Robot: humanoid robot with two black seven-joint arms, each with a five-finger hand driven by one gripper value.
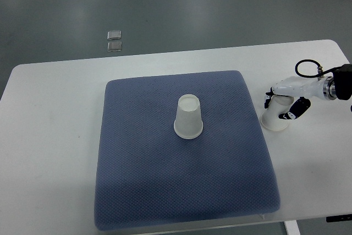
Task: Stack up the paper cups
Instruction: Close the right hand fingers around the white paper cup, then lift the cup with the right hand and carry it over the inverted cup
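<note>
White paper dominates the scene: one upside-down white paper cup (188, 117) stands at the centre of the frame on a dark blue textured square mat (137, 191), which lies on a white rounded tabletop (49, 136). A second upside-down white paper cup (273, 118) stands at the right of the frame, on the bare table just beside the mat's right edge. The right hand (287, 102), white with dark fingertips, enters from the right edge; its fingers are curled around the upper part of this second cup, apparently gripping it, while the cup's wide rim appears to rest on the table. No left hand is visible.

The step in hand is judged to be the pick-up of the right cup for transfer onto the centre cup. A thin paper wall probably deforms easily, so the grip should be light and even. The lift should be straight up and high enough for the rim to pass over the mat edge and the standing cup's top. The cup should then be brought leftward, kept level, centred over the other cup's closed base, and lowered vertically; an off-centre or tilted descent would likely tip the light target cup.

Two small clear tiles (114, 41) lie on the grey floor at upper left, well apart from the work.
</note>
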